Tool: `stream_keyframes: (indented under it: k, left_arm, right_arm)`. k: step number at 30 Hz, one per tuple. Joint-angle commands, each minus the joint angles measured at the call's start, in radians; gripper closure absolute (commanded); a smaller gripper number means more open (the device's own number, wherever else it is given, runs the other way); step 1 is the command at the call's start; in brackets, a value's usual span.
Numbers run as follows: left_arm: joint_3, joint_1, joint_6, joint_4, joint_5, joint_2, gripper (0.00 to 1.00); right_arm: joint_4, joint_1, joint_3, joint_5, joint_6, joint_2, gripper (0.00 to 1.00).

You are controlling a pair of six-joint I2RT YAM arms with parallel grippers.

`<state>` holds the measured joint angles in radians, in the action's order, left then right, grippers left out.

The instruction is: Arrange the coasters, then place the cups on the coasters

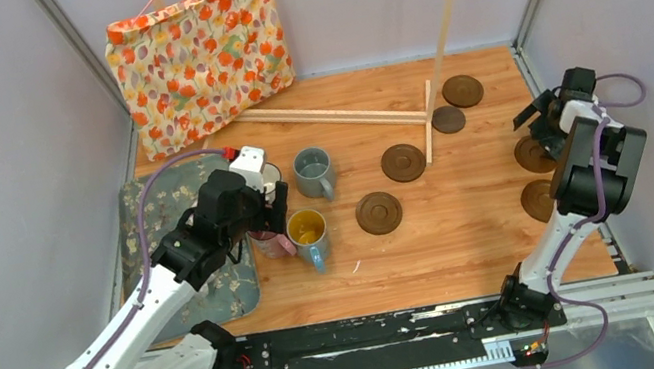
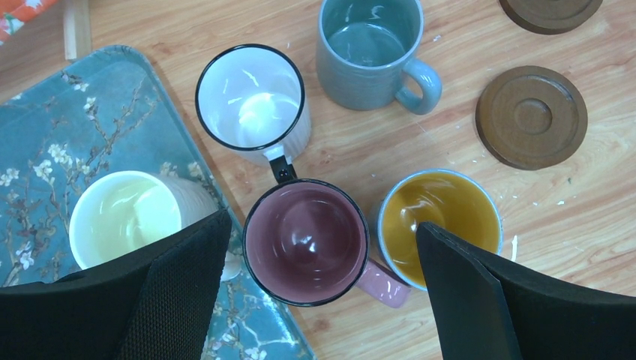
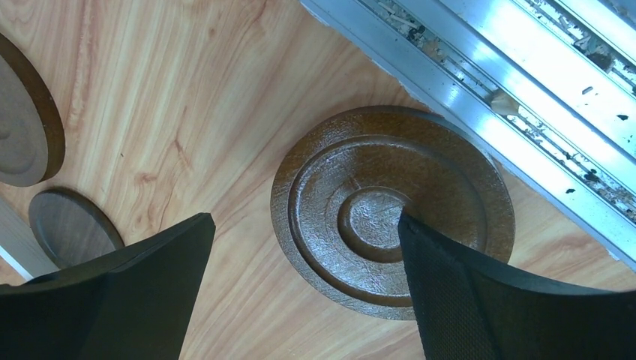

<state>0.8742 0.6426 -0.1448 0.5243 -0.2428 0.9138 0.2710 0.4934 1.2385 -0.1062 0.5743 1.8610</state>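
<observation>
My left gripper point(image 2: 322, 225) hangs open above the pink cup point(image 2: 306, 241), one finger on each side of it, nothing held. Around it stand the white dark-rimmed cup point(image 2: 251, 97), the grey-blue cup point(image 2: 369, 45), the blue cup with yellow inside point(image 2: 439, 225) and a cream cup point(image 2: 127, 217) on the mat. In the top view several brown coasters point(image 1: 379, 212) point(image 1: 402, 162) point(image 1: 463, 89) lie scattered on the wood. My right gripper point(image 3: 306, 219) is open just over a coaster point(image 3: 352, 202) near the right rail, its right finger point(image 3: 465, 300) above the disc's centre.
A teal-blue floral mat point(image 1: 150, 211) lies at the left. A flowered cloth bag point(image 1: 199, 55) leans at the back, with thin wooden sticks point(image 1: 332, 118) lying in front of it. An aluminium rail point(image 3: 525, 90) runs along the table's right edge.
</observation>
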Motion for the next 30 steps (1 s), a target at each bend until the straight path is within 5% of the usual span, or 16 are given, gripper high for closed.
stream_keyframes:
  k: [1,12,30]
  left_arm:
    - [0.01,-0.009,0.008,-0.013,0.018,0.008,0.0]
    - [0.004,-0.01,0.004,-0.018,0.036,-0.003,0.0]
    - [0.009,-0.011,0.005,-0.013,0.042,-0.016,0.0]
  right_arm:
    - [0.088,-0.011,0.049,0.01,-0.02,0.058,0.03]
    - [0.105,-0.047,0.084,-0.012,-0.053,0.19,0.04]
    - [0.061,-0.266,-0.22,-0.075,-0.075,0.012,0.04]
